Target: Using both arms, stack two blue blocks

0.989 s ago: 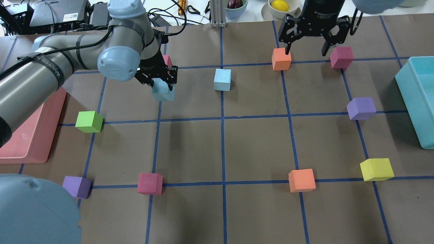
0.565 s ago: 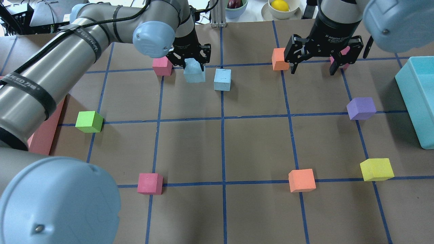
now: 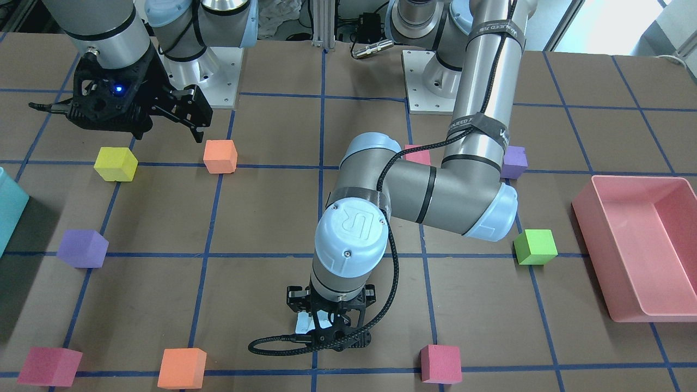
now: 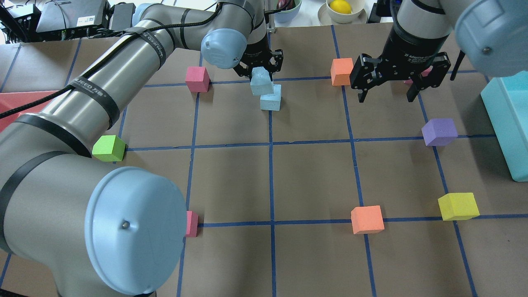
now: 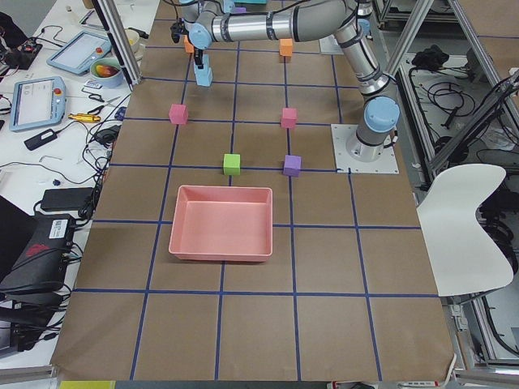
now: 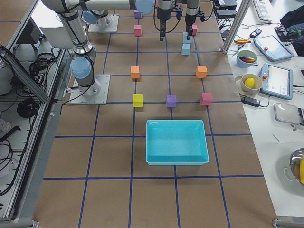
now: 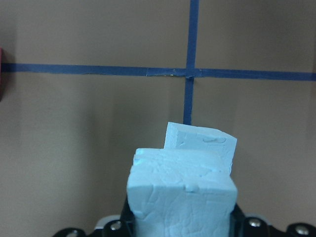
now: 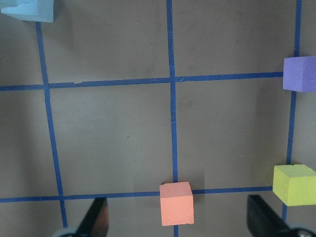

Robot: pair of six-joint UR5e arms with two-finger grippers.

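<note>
My left gripper (image 4: 260,74) is shut on a pale blue block (image 4: 261,81) and holds it tilted just over the far-left part of the second blue block (image 4: 271,100), which sits on the brown table by a blue tape line. I cannot tell if the two touch. In the left wrist view the held block (image 7: 181,190) fills the bottom, and the second block (image 7: 201,142) shows behind it, offset right. My right gripper (image 4: 385,98) is open and empty, high above the right part of the table.
A teal bin (image 4: 509,119) stands at the right edge and a pink tray (image 3: 631,245) on my left side. Purple (image 4: 439,132), yellow (image 4: 458,206), orange (image 4: 366,220), green (image 4: 109,148) and magenta (image 4: 197,79) cubes lie around the grid.
My left arm has carried the blue block right and farther away, from beside the magenta cube to over the second blue block. My right gripper has come a little nearer, staying open.
</note>
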